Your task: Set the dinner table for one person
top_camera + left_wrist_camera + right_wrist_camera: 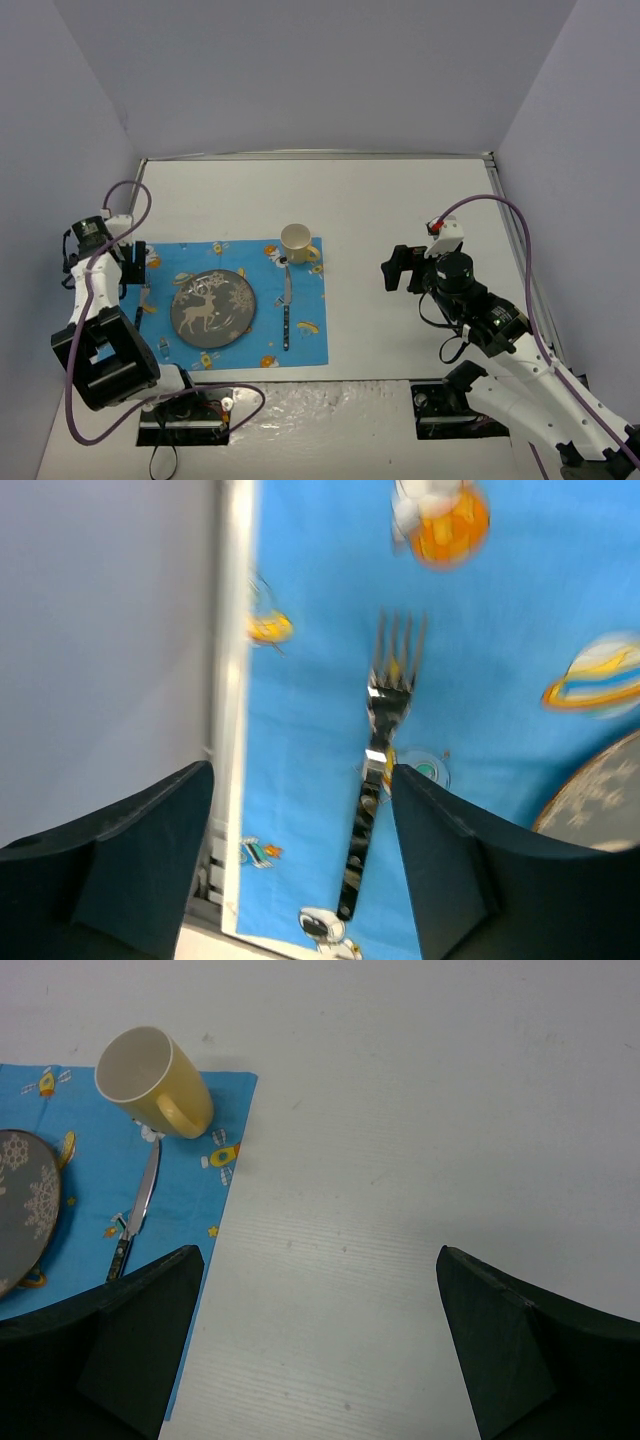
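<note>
The white dinner table point(400, 200) carries a blue cartoon-print placemat point(300, 320). On the mat are a grey plate with a deer pattern point(213, 306), a knife point(286, 305) to its right, a yellow mug point(297, 243) above the knife, and a fork point(141, 306) to its left. My left gripper point(136, 260) is open and empty above the fork point(375, 780), which lies flat on the mat close to the right finger point(440, 870). My right gripper point(400, 268) is open and empty over bare table, to the right of the mat; its view shows the mug point(155, 1080) and knife point(135, 1215).
The table's left rim and the grey wall point(100, 630) are right beside the fork and my left gripper. The plate's edge point(600, 790) shows at the right of the left wrist view. Grey walls enclose the table on three sides.
</note>
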Robot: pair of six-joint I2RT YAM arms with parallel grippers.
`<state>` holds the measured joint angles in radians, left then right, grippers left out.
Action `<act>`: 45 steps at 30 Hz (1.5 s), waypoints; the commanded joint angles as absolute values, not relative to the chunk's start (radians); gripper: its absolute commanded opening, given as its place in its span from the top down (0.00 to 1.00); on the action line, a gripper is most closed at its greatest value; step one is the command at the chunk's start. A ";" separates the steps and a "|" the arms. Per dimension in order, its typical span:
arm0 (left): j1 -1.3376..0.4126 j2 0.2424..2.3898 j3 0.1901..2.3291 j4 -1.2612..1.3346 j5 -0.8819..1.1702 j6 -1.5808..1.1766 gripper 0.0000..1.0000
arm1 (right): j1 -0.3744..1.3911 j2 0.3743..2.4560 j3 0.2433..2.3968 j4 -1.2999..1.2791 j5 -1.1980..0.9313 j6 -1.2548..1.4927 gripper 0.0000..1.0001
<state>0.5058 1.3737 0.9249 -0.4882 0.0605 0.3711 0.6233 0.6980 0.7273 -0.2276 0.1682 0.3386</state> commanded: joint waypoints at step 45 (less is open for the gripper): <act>-0.028 0.598 1.723 -1.010 -0.161 -0.148 0.03 | 0.629 0.342 1.014 -0.189 0.702 -0.061 0.01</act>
